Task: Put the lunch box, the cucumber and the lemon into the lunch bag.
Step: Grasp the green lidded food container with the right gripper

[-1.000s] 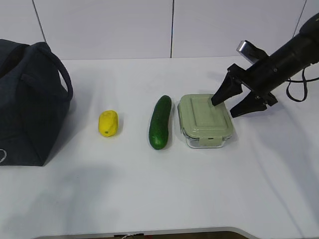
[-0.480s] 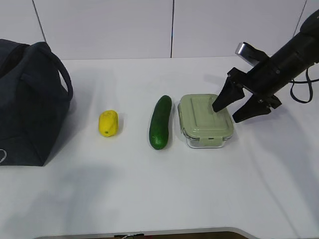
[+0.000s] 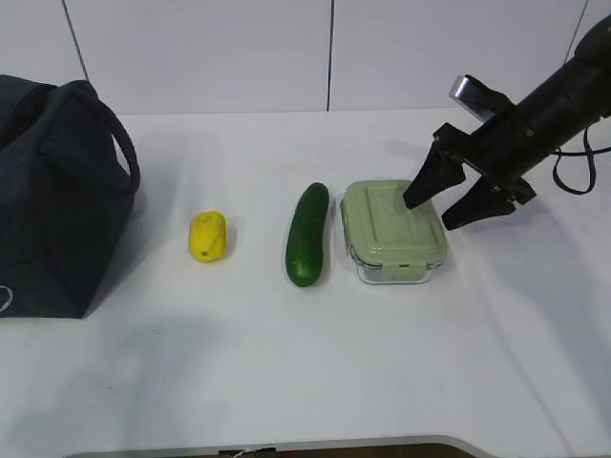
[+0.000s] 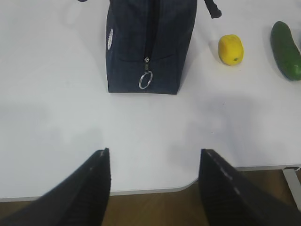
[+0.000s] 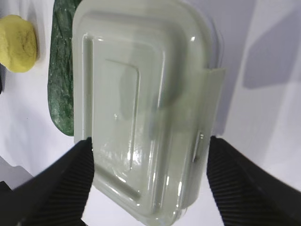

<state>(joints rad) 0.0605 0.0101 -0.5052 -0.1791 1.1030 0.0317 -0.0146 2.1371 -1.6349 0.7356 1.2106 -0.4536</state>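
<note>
Nothing is packed yet: lunch box (image 3: 394, 230), cucumber (image 3: 306, 234) and lemon (image 3: 207, 236) lie outside the zipped lunch bag (image 3: 52, 196). The right end effector (image 3: 446, 197) gapes above the box, gripping nothing; the left end effector (image 4: 153, 183) hangs spread and empty.

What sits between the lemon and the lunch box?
The cucumber lies between the lemon and the lunch box, clearest in the exterior view.
</note>
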